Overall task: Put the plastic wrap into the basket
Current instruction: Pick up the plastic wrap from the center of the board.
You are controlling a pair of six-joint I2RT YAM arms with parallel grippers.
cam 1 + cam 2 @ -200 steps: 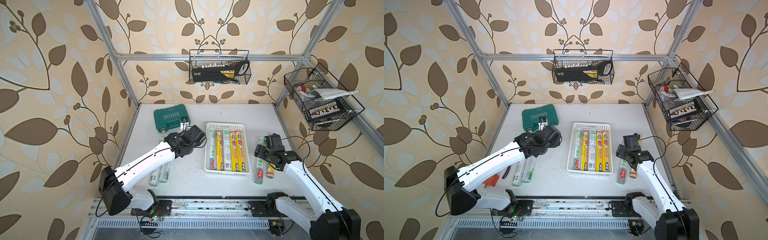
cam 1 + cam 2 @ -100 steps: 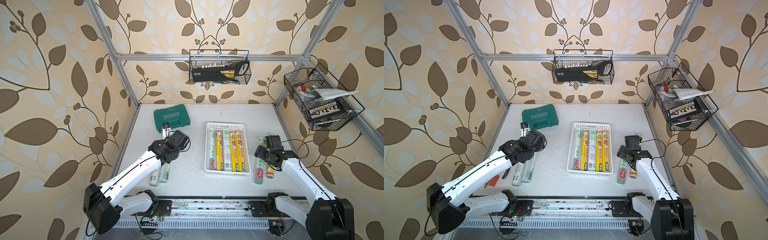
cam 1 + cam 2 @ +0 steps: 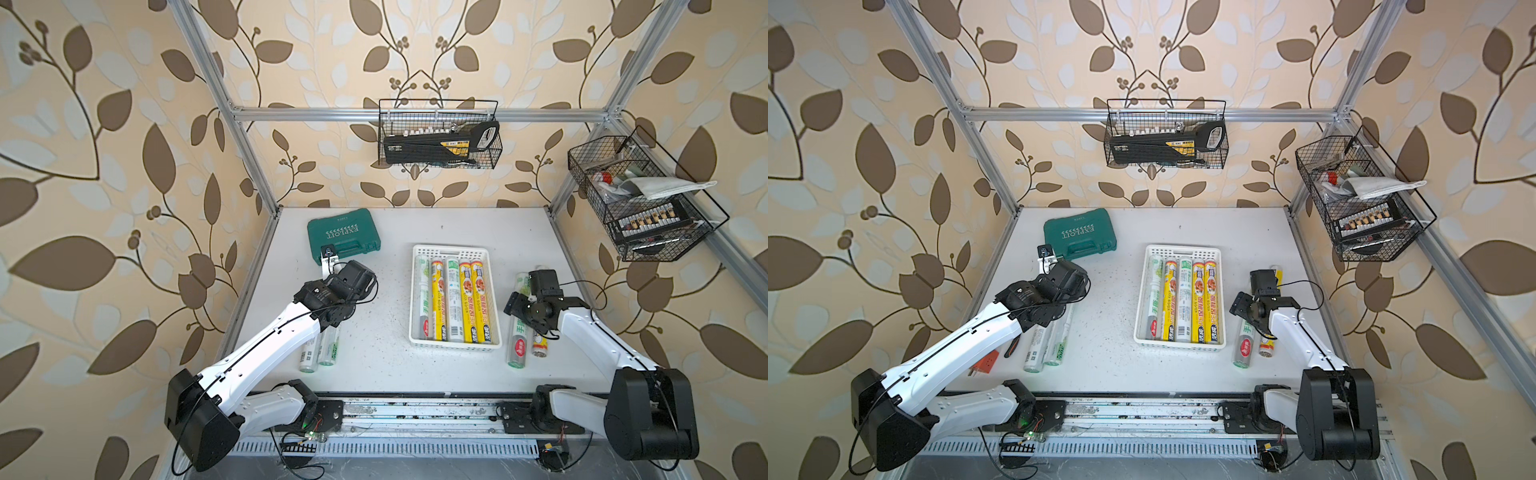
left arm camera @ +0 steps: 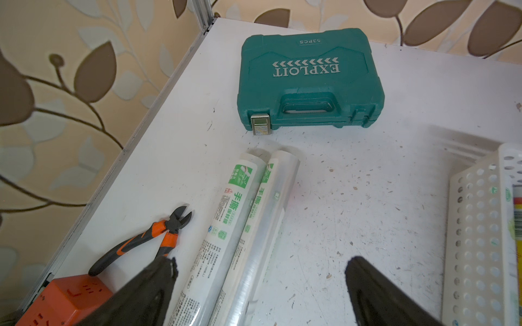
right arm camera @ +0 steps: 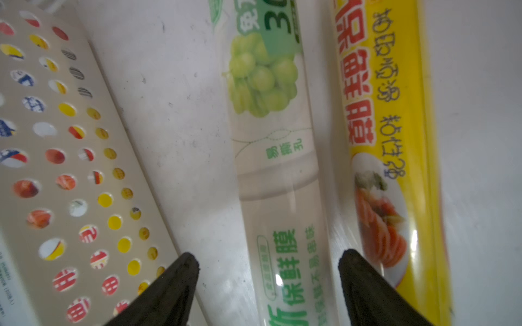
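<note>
Five plastic wrap rolls (image 3: pixel 455 303) lay in the white basket (image 3: pixel 452 251) at centre; the right gripper (image 5: pixel 267 261) straddled a green-printed roll (image 5: pixel 271 169) beside it, jaws apart, and the left gripper (image 4: pixel 261 264) gaped over two more rolls (image 4: pixel 240 225).

Observed: the left arm (image 3: pixel 270 345) extends forward from its base, forearm angled upward, wrist bent down. The left gripper (image 4: pixel 262 264) points downward with jaws spread wide. The right arm (image 3: pixel 590 332) reaches forward and inward, wrist low. The right gripper (image 5: pixel 268 257) points down with jaws apart, set narrower than the left's.
</note>
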